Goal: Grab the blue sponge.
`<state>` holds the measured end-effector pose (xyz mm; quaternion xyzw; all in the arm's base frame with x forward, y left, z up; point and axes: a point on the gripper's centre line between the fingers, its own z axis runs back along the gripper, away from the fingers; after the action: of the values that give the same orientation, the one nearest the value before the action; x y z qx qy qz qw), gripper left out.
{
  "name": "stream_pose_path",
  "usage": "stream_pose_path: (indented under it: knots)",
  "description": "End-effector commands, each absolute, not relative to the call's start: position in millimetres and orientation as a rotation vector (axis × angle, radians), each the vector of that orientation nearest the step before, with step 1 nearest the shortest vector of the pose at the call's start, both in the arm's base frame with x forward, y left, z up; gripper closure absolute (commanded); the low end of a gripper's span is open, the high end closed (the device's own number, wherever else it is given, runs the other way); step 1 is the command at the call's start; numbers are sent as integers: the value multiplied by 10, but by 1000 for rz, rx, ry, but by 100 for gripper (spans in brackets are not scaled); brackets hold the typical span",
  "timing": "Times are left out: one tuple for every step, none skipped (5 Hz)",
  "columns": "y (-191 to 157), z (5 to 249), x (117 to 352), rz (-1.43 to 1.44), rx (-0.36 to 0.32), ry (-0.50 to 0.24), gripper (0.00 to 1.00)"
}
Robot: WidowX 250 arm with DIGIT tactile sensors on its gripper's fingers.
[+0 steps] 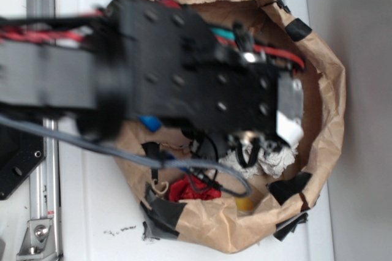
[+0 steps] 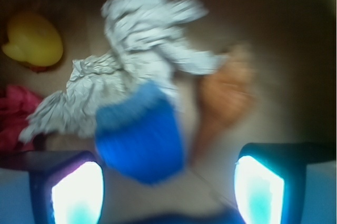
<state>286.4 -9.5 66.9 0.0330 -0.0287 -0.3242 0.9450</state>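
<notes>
A crumpled brown paper bag (image 1: 331, 89) on the white tabletop (image 1: 98, 212) held a white rag (image 2: 137, 56), red cloth (image 1: 193, 190), a yellow item (image 2: 34, 40) and the blue sponge (image 2: 139, 137). The bag's walls stood close around the arm (image 1: 184, 71), which reached in from the left. The tool (image 2: 168, 187) hung wide open and empty, with the sponge between its fingers (image 2: 76, 192) on the rag.

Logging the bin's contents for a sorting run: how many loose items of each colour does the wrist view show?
Blue: 2, the blue sponge and a dark blue item at the bottom edge
White: 1, crumpled paper
Yellow: 1, rounded object
Red: 1, cloth
Orange-brown: 1, blurred object
Total: 6
</notes>
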Motion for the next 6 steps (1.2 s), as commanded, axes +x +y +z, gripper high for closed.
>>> stream_pose_path:
  knots:
    - [-479, 637, 2812, -780, 15, -56, 0]
    - [-406, 565, 2851, -766, 48, -33, 100]
    - [-375, 590, 2869, -749, 50, -31, 100]
    - [-351, 634, 2862, -735, 60, -27, 100]
    - [-251, 1061, 2846, -610, 118, -119, 100]
    - [-33, 1544, 2810, -415, 103, -180, 100]
